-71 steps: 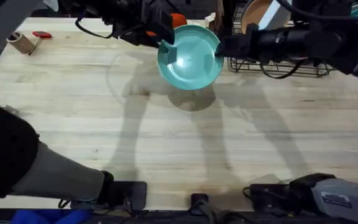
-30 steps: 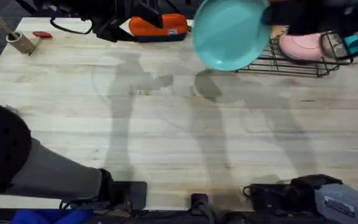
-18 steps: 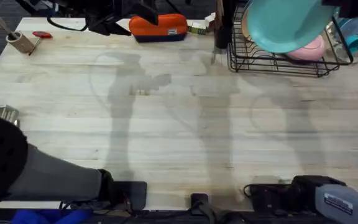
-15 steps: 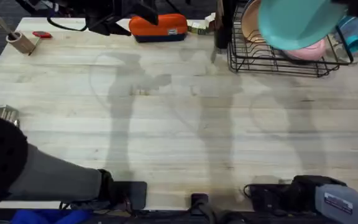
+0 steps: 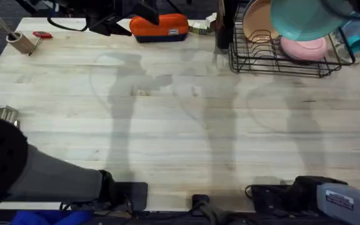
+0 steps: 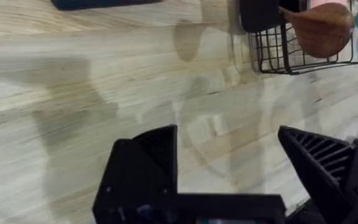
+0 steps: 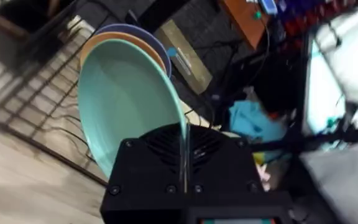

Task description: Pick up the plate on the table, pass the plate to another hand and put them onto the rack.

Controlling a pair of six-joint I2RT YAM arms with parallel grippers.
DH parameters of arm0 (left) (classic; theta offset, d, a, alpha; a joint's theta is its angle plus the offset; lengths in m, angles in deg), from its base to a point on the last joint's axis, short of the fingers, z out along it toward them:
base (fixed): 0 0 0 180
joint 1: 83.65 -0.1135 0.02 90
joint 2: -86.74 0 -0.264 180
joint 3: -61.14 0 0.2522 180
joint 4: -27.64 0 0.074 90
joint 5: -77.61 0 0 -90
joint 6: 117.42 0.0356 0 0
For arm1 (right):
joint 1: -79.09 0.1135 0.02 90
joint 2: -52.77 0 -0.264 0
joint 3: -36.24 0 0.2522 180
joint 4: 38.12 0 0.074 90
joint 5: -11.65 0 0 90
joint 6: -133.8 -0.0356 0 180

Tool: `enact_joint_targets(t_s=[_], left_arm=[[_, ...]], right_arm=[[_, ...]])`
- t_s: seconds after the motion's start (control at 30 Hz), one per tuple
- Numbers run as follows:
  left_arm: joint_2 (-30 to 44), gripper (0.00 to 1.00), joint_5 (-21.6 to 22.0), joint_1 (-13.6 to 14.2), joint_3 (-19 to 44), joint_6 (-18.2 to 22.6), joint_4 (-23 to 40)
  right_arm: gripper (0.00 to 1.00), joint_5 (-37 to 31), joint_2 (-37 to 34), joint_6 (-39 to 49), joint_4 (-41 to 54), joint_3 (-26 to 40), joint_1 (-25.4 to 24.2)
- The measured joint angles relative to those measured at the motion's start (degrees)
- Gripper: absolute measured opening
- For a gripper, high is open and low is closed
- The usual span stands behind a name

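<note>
The teal plate point(image 5: 304, 17) hangs tilted above the black wire rack point(image 5: 274, 57) at the table's far right. My right gripper point(image 7: 182, 148) is shut on the rim of the plate point(image 7: 124, 109); in the right wrist view the plate stands on edge just in front of a peach plate point(image 7: 118, 42). My left gripper point(image 6: 229, 163) is open and holds nothing, above bare wooden table point(image 6: 104, 93). The left arm point(image 5: 114, 17) is at the far left-centre edge.
A pink plate point(image 5: 304, 47) and a peach plate point(image 5: 257, 22) sit in the rack. An orange object point(image 5: 159, 28) lies at the far edge. A small holder point(image 5: 19, 41) and a red item point(image 5: 42, 35) sit at the far left corner.
Both grippers were on the plate over the table's far middle. The left gripper let go and pulled back left. The right gripper carried the plate rightward to above the rack.
</note>
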Motion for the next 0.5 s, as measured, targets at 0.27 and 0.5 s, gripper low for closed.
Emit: enact_joint_targets(t_s=[0.27, 0.5], left_arm=[[0.00, 0.995, 0.00, 0.00, 0.00, 0.00, 0.00], [0.00, 0.995, 0.02, 0.00, 0.00, 0.00, 0.01]], right_arm=[[0.028, 4.81, -1.90, 15.23, -0.11, 0.00, 0.07], [0.028, 6.80, -4.22, 27.92, -0.14, 0.00, 1.06]])
